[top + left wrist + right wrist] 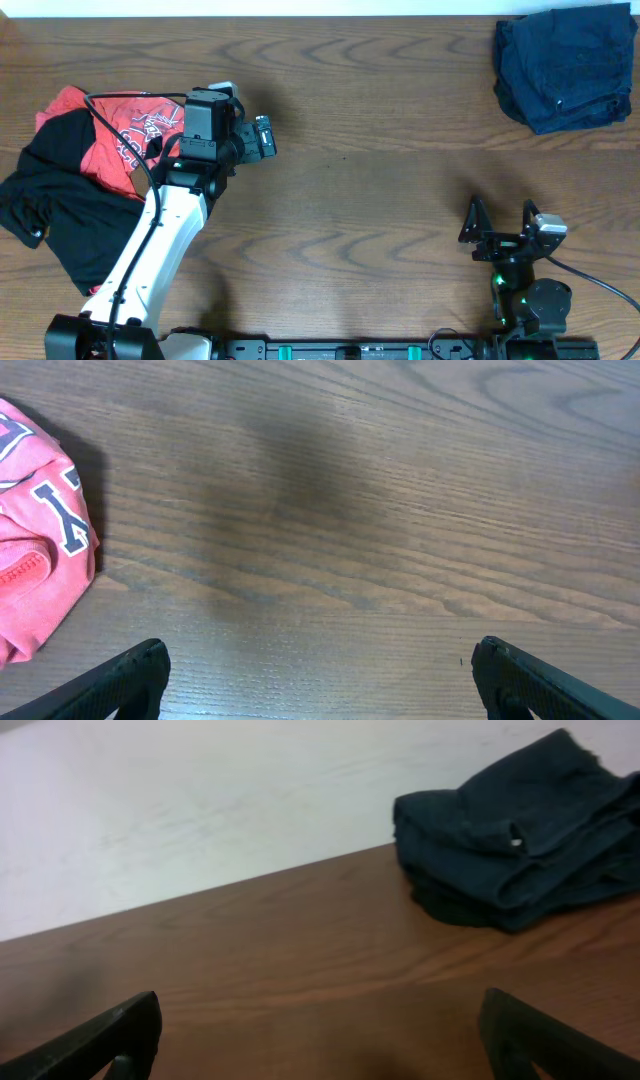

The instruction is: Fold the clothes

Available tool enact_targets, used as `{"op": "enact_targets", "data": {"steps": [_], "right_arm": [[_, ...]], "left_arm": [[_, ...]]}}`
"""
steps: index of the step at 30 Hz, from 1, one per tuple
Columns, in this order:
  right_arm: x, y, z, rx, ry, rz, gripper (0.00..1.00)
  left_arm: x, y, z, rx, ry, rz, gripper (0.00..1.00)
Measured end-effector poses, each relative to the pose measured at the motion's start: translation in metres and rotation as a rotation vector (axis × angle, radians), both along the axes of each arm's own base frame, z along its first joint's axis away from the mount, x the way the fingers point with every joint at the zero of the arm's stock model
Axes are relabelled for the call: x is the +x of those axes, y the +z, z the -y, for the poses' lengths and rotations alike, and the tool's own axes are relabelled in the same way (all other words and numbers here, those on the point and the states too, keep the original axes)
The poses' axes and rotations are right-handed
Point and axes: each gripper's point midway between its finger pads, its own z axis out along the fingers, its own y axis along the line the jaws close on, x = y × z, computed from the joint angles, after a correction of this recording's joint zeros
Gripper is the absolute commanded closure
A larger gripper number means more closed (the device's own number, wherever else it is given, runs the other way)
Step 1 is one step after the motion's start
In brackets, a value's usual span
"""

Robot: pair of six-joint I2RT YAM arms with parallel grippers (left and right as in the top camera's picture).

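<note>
Where the wooden table (380, 150) runs closest to the 2 arm bases, we find the right gripper (320, 1005) high over bare wood at the near right, its 2 dark fingers (110, 1035) spread wide with nothing between them. A little farther in on the left, the white left arm (165, 230) reaches diagonally up and over the edge of a black garment (50, 215), which lies crumpled at the near left side. The left gripper (320, 655) is likewise fully parted and empty, and its wrist view shows only wood grain between its fingers (130, 680). Just beside it, to its left, we see the red T-shirt (35, 550) with white lettering, bunched and lying partly on the black garment; the fingers are clear of the cloth. Farthest away, at the far right corner of the table, sits the folded navy denim (565, 65), a thick, slightly rumpled stack well apart from both grippers and from the other 2 garments.
</note>
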Motion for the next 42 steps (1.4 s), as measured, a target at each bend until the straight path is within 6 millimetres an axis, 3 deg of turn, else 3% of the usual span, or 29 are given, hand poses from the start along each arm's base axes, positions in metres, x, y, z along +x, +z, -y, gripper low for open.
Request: {"op": "enact_targets", "data": {"steps": [42], "right_arm": [[-0.0005,-0.0045,-0.0048,-0.004,0.016,-0.018,0.01]], "left_arm": [[-0.0016,-0.0015,-0.0003,0.002,0.0,-0.009,0.02]]}}
